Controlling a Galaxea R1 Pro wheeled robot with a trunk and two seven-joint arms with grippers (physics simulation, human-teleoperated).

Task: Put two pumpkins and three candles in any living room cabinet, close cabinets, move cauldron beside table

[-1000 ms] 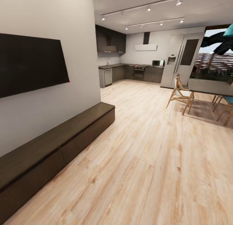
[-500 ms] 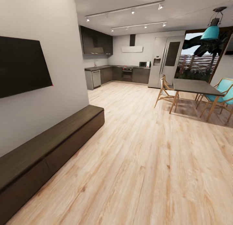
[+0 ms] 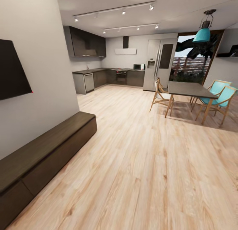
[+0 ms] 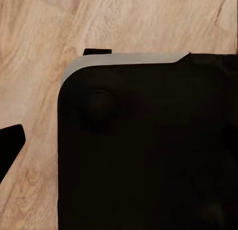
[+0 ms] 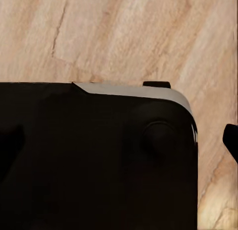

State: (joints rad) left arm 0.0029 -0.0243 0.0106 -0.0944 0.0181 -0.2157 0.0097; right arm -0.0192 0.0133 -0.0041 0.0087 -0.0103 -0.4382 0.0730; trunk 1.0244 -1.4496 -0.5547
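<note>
The long, low dark brown cabinet [image 3: 49, 150] runs along the left wall in the head view, its flat fronts all shut. The pumpkins, the candles and the cauldron are out of view. In the left wrist view a dark fingertip [image 4: 10, 145] juts over the wooden floor beside my black base [image 4: 148, 150]. The right wrist view has a dark fingertip [image 5: 231, 141] at the picture's edge, next to the same black base [image 5: 99, 160]. Neither wrist view lets me judge how the jaws stand.
A black TV [image 3: 13, 69] hangs on the wall above the cabinet. A grey dining table [image 3: 188, 88] with a wooden chair [image 3: 158, 93] and teal chairs [image 3: 216, 94] stands at the right. The kitchen counter [image 3: 109, 76] and fridge [image 3: 158, 63] lie far ahead across wide wooden floor [image 3: 142, 157].
The whole head picture has swung right, so the camera has turned. The cabinet and TV now sit further left in the picture, and the dining table with its teal chairs is fully in view.
</note>
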